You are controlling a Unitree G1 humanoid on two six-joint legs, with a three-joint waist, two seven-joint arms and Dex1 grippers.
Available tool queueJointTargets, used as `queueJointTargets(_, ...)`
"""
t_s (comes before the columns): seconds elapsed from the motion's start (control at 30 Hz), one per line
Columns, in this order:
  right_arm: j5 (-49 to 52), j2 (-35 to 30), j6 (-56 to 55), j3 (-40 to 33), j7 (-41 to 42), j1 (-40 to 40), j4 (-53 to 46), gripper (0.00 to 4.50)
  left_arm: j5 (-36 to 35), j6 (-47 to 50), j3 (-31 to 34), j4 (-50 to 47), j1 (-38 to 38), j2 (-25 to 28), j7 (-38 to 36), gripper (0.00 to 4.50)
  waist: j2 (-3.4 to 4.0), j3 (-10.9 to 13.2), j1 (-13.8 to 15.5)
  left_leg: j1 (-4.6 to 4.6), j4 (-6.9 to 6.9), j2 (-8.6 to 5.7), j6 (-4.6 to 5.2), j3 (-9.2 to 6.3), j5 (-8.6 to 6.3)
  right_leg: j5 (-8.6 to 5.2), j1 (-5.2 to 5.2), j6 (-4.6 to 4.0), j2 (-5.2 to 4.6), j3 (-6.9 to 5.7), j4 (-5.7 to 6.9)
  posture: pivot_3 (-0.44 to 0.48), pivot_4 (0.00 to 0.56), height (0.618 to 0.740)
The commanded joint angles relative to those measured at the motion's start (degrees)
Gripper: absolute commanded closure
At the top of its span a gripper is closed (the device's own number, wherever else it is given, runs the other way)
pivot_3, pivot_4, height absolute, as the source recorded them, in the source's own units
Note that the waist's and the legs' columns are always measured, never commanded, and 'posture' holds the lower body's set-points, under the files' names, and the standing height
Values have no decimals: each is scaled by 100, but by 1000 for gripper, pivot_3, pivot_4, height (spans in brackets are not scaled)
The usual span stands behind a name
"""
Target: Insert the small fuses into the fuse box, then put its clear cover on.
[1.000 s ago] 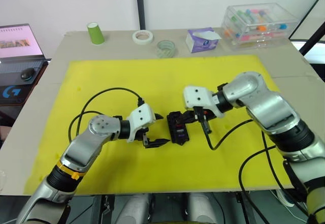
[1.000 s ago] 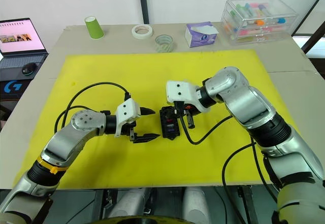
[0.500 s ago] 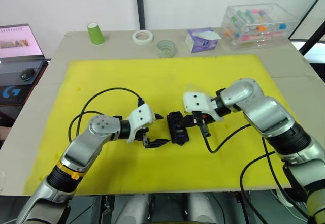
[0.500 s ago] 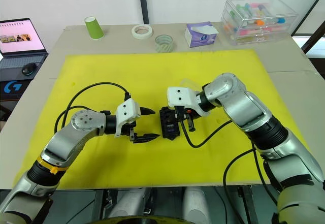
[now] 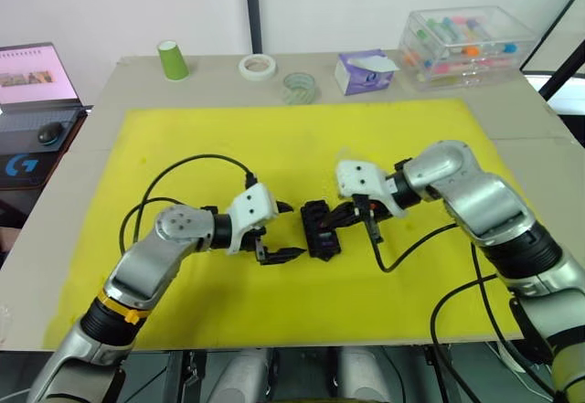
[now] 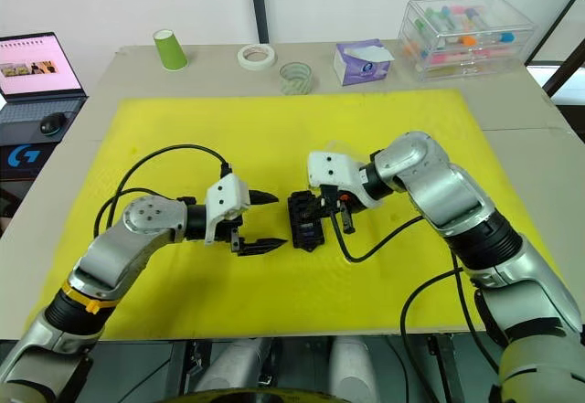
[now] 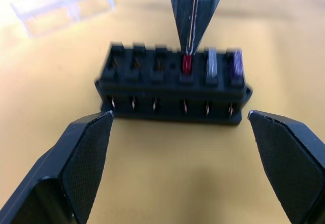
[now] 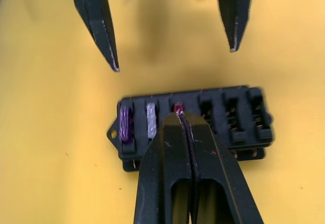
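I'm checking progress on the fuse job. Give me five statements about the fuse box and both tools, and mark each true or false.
1. The right tool is shut on a red fuse at the fuse box. True.
2. All six slots hold fuses. False: three slots hold fuses (red, pale, purple); three are empty.
3. The left tool grips the fuse box. False: its fingers stand open, short of the box.
4. The clear cover sits on the fuse box. False: it lies on the yellow mat, apart from the box.
5. The filled slots are next to one another. True.
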Motion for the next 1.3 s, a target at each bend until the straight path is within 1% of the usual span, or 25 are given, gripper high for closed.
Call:
queueJointTargets(0.03,411,-137,207,-565,48,-253,-319,4493,-559,293,566,-500,-62,155,-73,0,0,1,-2,-1,0,0,0,0,0,0,-1,0,0,0,0,0,150,740)
queueJointTargets(0.13,528,-349,212,-768,77,-258,-388,4493,-1090,661,1098,-819,-56,366,-96,0,0,2,2,-6,0,0,0,0,0,0,-6,0,0,0,0,0,150,740)
queueJointTargets(0.17,550,-420,146,-871,58,-234,-366,4493,-1353,865,1346,-968,19,568,-183,0,-1,2,-1,-7,0,0,0,-1,0,0,-6,0,0,0,0,0,150,740)
queueJointTargets(0.2,528,-712,-12,-1032,160,-83,-311,4315,-1694,1184,1897,-1055,238,1015,-422,0,-1,2,-3,-7,0,0,0,-1,0,0,-7,0,0,0,-1,0,150,740)
queueJointTargets(0.27,515,-1067,-200,-1209,279,117,-264,3921,-2119,1550,2538,-1150,527,1563,-669,0,-1,5,-18,-15,-5,1,0,-1,0,0,-19,0,1,1,0,0,150,740)
queueJointTargets(0.3,429,-1346,-316,-1299,320,228,-98,3681,-2328,1793,3109,-1008,780,1867,-804,0,7,9,-17,-18,-9,2,0,0,0,-1,-24,-1,2,1,-1,0,150,740)
queueJointTargets(0.33,377,-1558,-405,-1382,339,319,48,3273,-2504,1990,3600,-869,1030,2084,-920,0,8,11,-19,-18,-10,2,0,2,0,-1,-26,-1,1,1,-1,0,150,740)
queueJointTargets(0.37,352,-1713,-482,-1436,350,386,155,2933,-2654,2129,3955,-775,1221,2248,-993,0,8,11,-19,-22,-10,2,0,3,0,-1,-30,-1,2,1,-2,0,150,740)
queueJointTargets(0.4,275,-1882,-642,-1489,351,468,296,2573,-2649,2182,4340,-666,1524,2436,-1148,0,11,13,-17,-21,-10,2,0,3,0,-1,-29,-1,2,1,-1,0,150,740)
queueJointTargets(0.47,117,-2128,-953,-1540,359,604,562,1890,-2437,2084,4860,-485,2116,2707,-1440,0,15,14,-28,-20,-9,3,0,6,0,-1,-28,-1,2,1,-1,0,150,740)
queueJointTargets(0.6,-24,-2444,-1313,-1694,361,857,1013,496,-1900,1639,5587,39,3148,2992,-1904,0,25,20,-17,-19,-11,4,0,11,-1,-1,-26,-2,0,2,-3,0,150,740)
queueJointTargets(0.63,-67,-2502,-1387,-1733,345,912,1128,186,-1759,1513,5730,203,3364,3038,-2023,0,24,21,-19,-18,-11,4,0,11,-1,-1,-25,-2,-1,2,-3,0,150,740)
queueJointTargets(0.67,-105,-2559,-1461,-1778,329,986,1216,27,-1639,1394,5848,339,3562,3064,-2129,0,26,22,-20,-19,-11,4,0,11,-1,-1,-26,-2,0,2,-4,0,150,740)
queueJointTargets(0.77,-155,-2670,-1575,-1866,265,1158,1433,27,-1240,915,5975,760,4043,3139,-2391,0,39,30,-13,-19,-11,3,3,14,-3,-2,-25,-2,-2,2,-7,0,150,740)
queueJointTargets(0.9,-383,-2792,-1919,-1897,187,1434,1599,27,-1110,634,5992,987,4241,3099,-2532,0,45,33,-14,-19,-12,4,2,14,-3,-2,-24,-2,-2,2,-6,0,150,740)
queueJointTargets(1.03,-403,-2672,-1842,-1890,56,1349,1633,27,-1119,509,5646,1043,4008,3086,-2433,0,54,38,-20,-19,-12,5,3,15,-4,-1,-24,-2,-2,3,-6,0,150,740)
queueJointTargets(1.2,-218,-2473,-1604,-1853,77,1139,1215,27,-1177,471,5270,1149,3575,3091,-2382,0,67,46,-30,-19,-16,6,3,15,-4,-1,-28,-2,-1,3,-5,0,150,740)
queueJointTargets(1.23,-122,-2350,-1474,-1839,55,1052,1043,27,-1283,583,5112,1100,3447,2993,-2308,0,67,46,-34,-19,-16,7,3,15,-4,-1,-28,-2,-1,3,-5,0,150,740)
queueJointTargets(1.3,103,-2075,-1157,-1797,9,801,666,27,-1754,1101,4864,937,3158,2753,-2147,0,72,45,-40,-19,-17,8,3,15,-4,-1,-28,-2,-1,4,-5,0,150,740)
